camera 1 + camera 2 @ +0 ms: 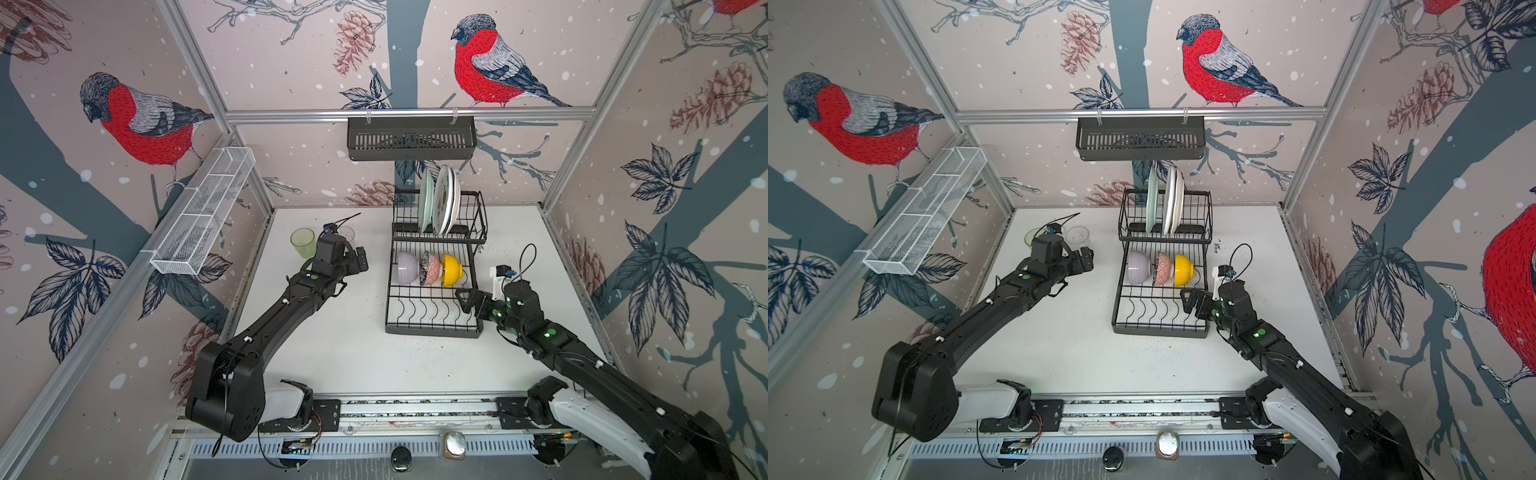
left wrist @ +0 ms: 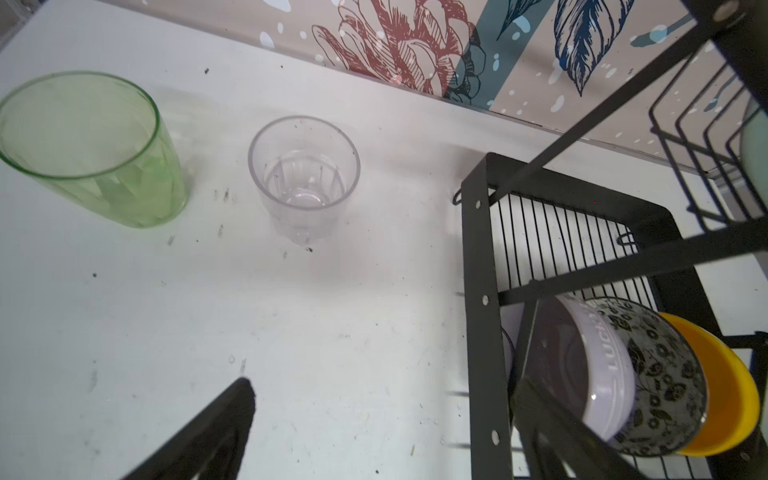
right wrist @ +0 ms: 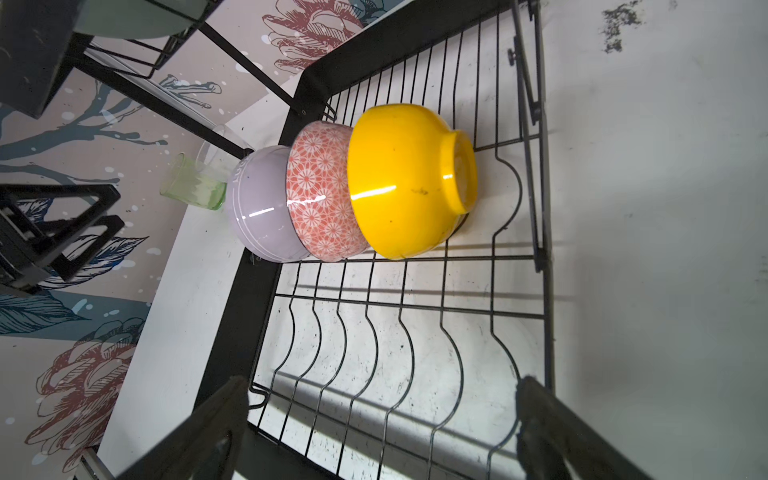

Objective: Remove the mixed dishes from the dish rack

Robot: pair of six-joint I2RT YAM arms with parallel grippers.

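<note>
Right gripper, jaws spread and empty, hovers over the dish rack's near lower tier; left gripper likewise released. Yellow bowl, on edge, rightmost of three, looks glazed, slippery, breakable; probably best pinched at its foot ring.

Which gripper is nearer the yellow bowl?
Right. The right gripper hovers close by the yellow bowl, over the dish rack; the left gripper is past the lilac bowl.

Bare table in front, clutter behind

In both top views the white tabletop lies bare at lower centre. The black wire two-tier dish rack blocks right of centre, its front slots free, with lilac, pink-patterned and yellow bowls mid-rack. A green glass tumbler and a clear glass tumbler stand at centre left.
</note>
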